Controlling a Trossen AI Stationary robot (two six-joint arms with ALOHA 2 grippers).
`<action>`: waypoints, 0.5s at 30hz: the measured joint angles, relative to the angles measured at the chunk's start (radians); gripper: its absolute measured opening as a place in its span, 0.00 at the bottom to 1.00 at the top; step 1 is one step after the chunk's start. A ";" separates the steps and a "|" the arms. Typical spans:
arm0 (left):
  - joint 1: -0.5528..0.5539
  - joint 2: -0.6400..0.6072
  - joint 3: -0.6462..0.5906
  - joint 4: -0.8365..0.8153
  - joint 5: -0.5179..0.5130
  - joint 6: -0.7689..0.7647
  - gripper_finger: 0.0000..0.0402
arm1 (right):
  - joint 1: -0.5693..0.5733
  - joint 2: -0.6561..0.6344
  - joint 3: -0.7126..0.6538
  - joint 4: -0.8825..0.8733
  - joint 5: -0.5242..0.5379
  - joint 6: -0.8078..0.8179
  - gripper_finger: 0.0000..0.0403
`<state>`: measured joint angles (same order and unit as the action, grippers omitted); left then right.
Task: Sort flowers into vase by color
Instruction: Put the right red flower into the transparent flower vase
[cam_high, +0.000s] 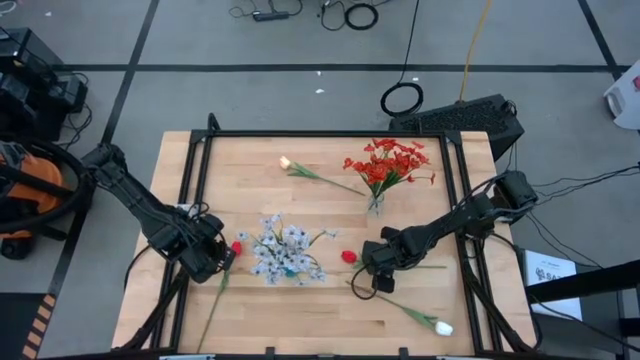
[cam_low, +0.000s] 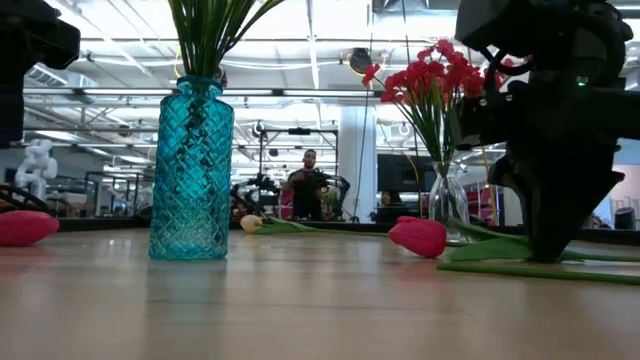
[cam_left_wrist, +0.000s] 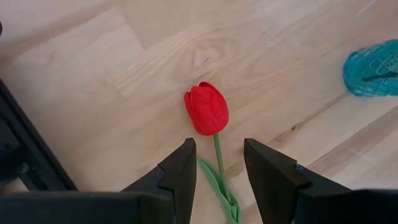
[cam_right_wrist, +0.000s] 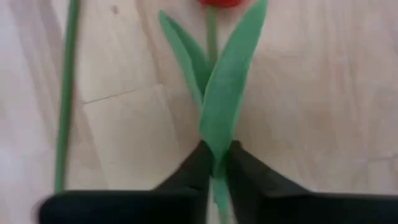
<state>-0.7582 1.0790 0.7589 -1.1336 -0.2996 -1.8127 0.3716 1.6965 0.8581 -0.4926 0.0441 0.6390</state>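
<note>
Pale wooden counter (cam_high: 300, 310): right gripper (cam_right_wrist: 214, 163) jaws pinch one red tulip's green stem (cam_right_wrist: 219, 112); left gripper (cam_left_wrist: 217, 165) jaws gape well above another red tulip (cam_left_wrist: 206, 109). Thin leaf grip risks slippage.

Pale, smooth wood table (cam_high: 300, 310); teal vase (cam_low: 191, 170) of glossy faceted glass; matt black hand (cam_left_wrist: 217, 171).

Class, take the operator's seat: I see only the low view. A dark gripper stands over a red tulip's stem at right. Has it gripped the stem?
Observer: Yes. The right gripper is shut on the red tulip's stem, just below the leaves.
Operator: And the left arm?
Observer: The left gripper is open, its fingers well above the other red tulip's stem.
Operator: Any flowers I can't see?
Observer: A cream tulip lies near the right arm.
</note>
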 joint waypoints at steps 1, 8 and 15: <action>0.000 0.000 0.000 0.000 -0.002 0.015 0.35 | -0.001 -0.015 -0.002 -0.005 0.000 -0.001 0.04; 0.003 0.000 0.000 0.001 -0.049 0.066 0.35 | -0.004 -0.168 -0.004 -0.108 0.040 0.150 0.01; 0.046 0.000 0.000 0.056 -0.070 0.346 0.35 | 0.024 -0.419 -0.005 -0.132 0.288 0.304 0.01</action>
<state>-0.7122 1.0786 0.7589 -1.0774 -0.3699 -1.4665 0.3953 1.2771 0.8528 -0.6245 0.3324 0.9426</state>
